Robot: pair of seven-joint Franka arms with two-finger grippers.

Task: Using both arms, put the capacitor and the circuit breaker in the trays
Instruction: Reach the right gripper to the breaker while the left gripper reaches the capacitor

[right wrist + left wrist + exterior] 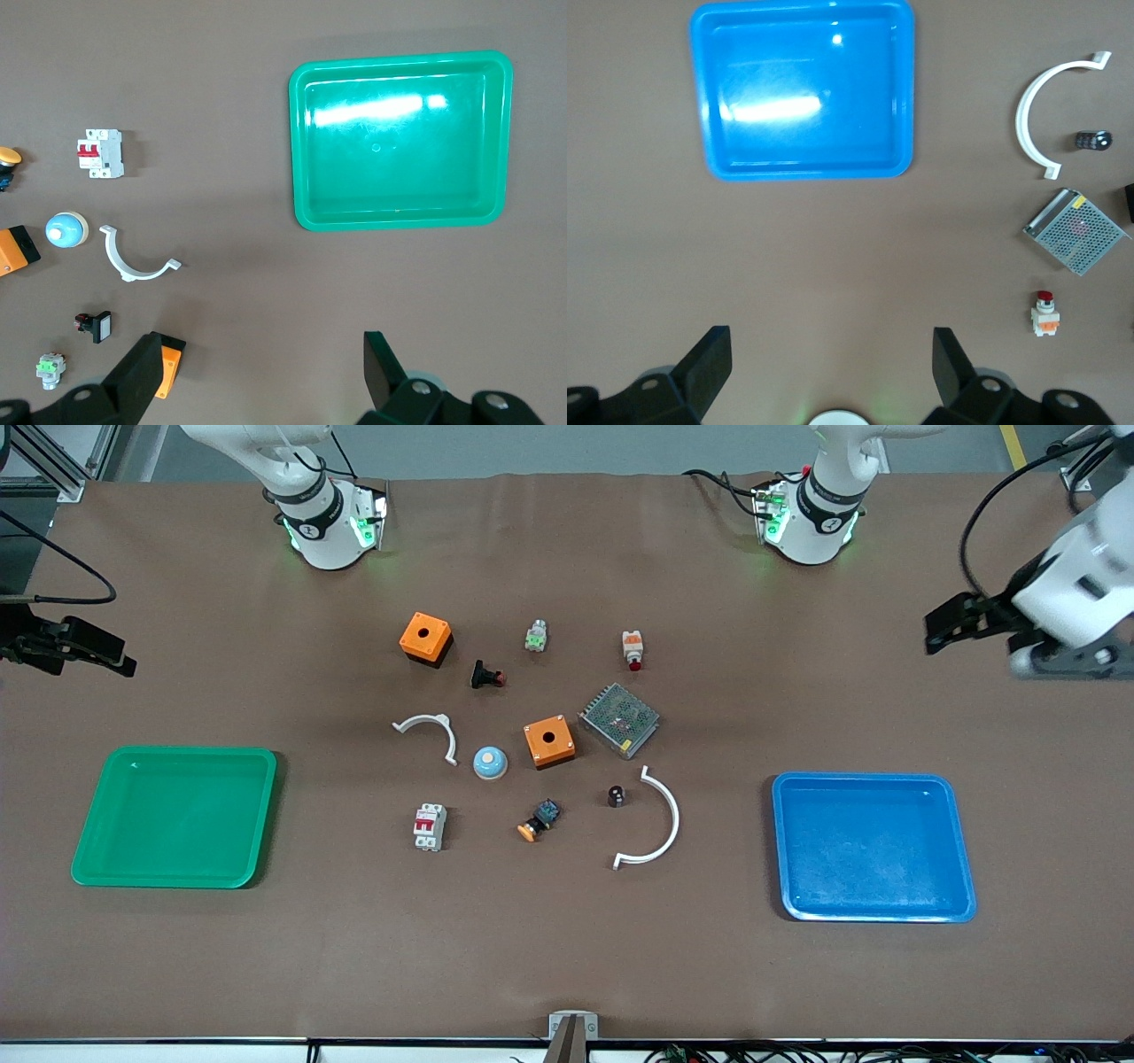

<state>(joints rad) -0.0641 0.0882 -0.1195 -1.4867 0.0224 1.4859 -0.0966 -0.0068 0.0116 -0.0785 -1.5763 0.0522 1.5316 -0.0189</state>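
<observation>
Both sets of jaws stand spread wide and hold nothing. The left gripper [941,631] hangs at the right edge of the front frame, over bare brown surface [567,957] above the blue tray [873,846]. The right gripper [106,657] hangs at the left edge, over the surface above the green tray [177,817]. Both trays are bare inside.

The parts lie in a loose cluster in the middle of the frame, between the trays. The capacitor [617,795] lies at centre right, just inside the curve of the large white arc [660,824], which sits between it and the blue tray. Above it lies the metal mesh box [620,719], with an orange box [549,741] just beside that. The black-and-blue switch with an orange cap [539,820] is near the capacitor, lower in the frame.

The circuit breaker [430,826] lies at lower centre left, apart from its neighbours, with open surface between it and the green tray. Above it are the small white arc [430,731] and a blue dome button [489,762]. Along the top of the cluster are a second orange box [425,638], a black push-button [485,677], a green-lit part [535,636] and a white-and-orange button [633,649].
</observation>
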